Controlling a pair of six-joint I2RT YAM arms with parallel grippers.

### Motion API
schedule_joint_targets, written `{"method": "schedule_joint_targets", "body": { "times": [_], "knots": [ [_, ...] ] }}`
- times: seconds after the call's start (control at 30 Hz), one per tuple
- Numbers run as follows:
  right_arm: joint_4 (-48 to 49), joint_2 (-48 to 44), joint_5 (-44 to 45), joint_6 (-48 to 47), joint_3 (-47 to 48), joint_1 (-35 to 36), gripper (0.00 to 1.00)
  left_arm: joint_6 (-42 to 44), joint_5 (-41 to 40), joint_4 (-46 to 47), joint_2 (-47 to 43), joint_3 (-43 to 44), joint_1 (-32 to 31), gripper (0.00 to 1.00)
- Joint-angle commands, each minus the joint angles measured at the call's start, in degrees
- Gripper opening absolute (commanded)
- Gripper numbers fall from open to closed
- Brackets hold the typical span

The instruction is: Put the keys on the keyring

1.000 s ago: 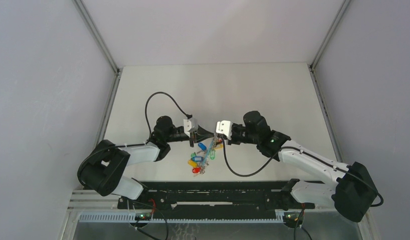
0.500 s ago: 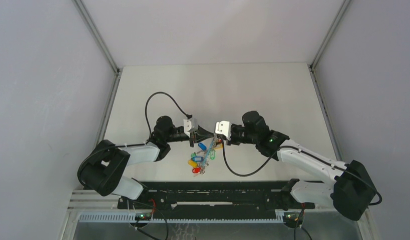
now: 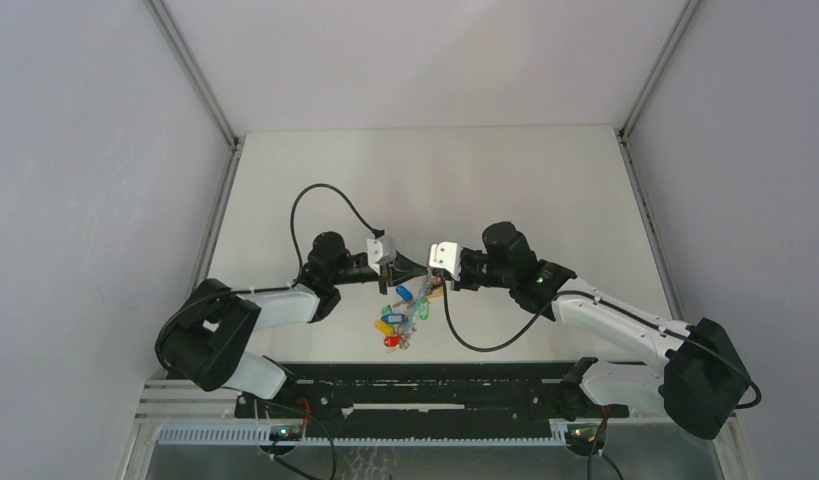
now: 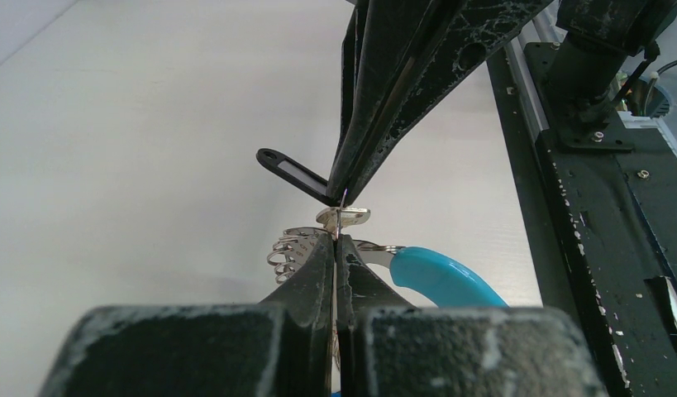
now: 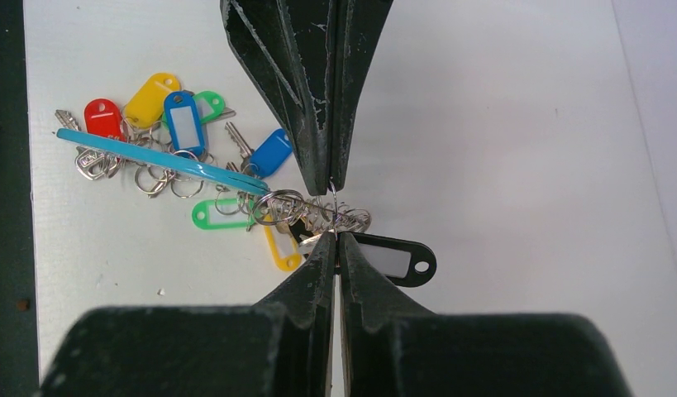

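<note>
At the near-middle of the table (image 5: 525, 124), the left gripper (image 4: 335, 240) and right gripper (image 5: 335, 240) meet tip to tip, both jaws pressed closed. The left pinches the keyring (image 5: 157, 157) at its silvery coil; what the right holds is too fine to identify. Threading likely calls for a steady left hold while the right feeds slowly. The keyring's turquoise segment runs toward ten o'clock over the keys (image 5: 153, 99), heaped with bright tags. A black tag (image 5: 388, 259) lies at four o'clock.

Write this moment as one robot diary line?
left gripper: shut on keyring wire | right gripper: shut on same wire | black-tagged key: beside tips | keys: bunched by keyring
</note>
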Motion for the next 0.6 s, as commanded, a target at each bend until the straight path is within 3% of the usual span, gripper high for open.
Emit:
{"method": "schedule_joint_targets", "body": {
  "times": [0.0,0.57],
  "knots": [
    [0.7,-0.1,-0.9,0.1,2.8,-0.1,0.00,0.7,1.7,1.8,0.1,1.1,0.2,0.00],
    [1.8,0.5,-0.7,0.9,3.0,0.2,0.00,0.4,2.1,1.7,0.1,1.3,0.3,0.00]
  ]
}}
